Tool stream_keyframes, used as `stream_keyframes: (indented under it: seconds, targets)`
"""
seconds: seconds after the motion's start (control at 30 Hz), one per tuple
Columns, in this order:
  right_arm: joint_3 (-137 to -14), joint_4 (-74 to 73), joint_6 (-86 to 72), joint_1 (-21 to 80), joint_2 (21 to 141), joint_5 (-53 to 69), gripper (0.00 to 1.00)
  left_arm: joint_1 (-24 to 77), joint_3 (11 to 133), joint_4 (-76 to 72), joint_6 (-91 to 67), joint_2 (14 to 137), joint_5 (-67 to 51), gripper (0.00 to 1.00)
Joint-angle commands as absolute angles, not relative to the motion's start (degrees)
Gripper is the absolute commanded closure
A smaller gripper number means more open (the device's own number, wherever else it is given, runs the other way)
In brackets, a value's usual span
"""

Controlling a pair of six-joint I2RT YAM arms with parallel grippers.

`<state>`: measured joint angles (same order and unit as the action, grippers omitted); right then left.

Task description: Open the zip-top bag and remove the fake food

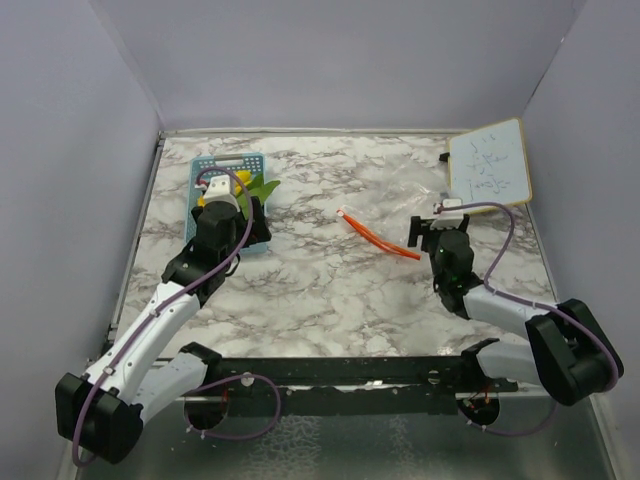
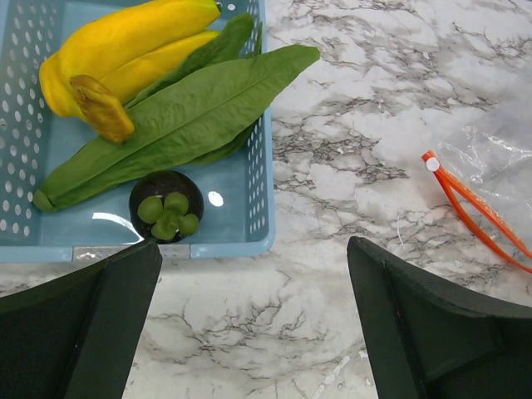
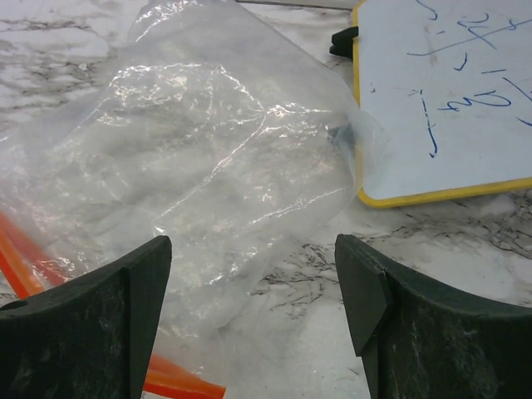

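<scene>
Left hand (image 2: 253,253) and right hand (image 3: 252,245) are held wide, empty. Food (image 2: 174,120) is seen in basket (image 2: 258,179) at 10 o'clock; bag (image 3: 224,150) is laid on counter (image 2: 374,83).

basket (image 2: 259,170) 1 | bag (image 3: 224,166) 1 | whiteboard (image 3: 440,108) 1 | green leaf (image 2: 183,125) 1 | yellow bunch (image 2: 125,41) 1 | dark round piece (image 2: 166,209) 1

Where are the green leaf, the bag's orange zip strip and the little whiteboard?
green leaf (image 2: 179,116): left wrist view, middle of the broad blade.
orange zip strip (image 1: 380,240): top view, midway along the strip.
whiteboard (image 3: 449,91): right wrist view, white writing surface.
</scene>
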<state>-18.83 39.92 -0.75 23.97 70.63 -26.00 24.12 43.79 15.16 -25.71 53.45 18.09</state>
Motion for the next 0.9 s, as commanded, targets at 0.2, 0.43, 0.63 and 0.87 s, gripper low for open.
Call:
stream_keyframes:
  seconds: [0.2,0.43,0.63,0.87]
  targets:
    - [-28.33,27.88,-12.23,23.65,73.57,-25.96,0.09,23.82,43.57,15.52,-25.01,52.88,17.76,0.01]
    - [-29.38,25.68,-13.08,23.64,74.58,-26.43,0.09,23.82,43.59,15.37,-24.36,52.04,18.1,0.01]
    - [-28.99,24.47,-13.64,23.64,72.62,-25.31,0.09,23.82,43.6,15.88,-24.17,52.04,18.11,0.01]
    - [-28.45,24.81,-13.18,23.64,71.71,-26.33,0.09,23.82,43.68,16.06,-24.08,51.97,18.02,0.01]
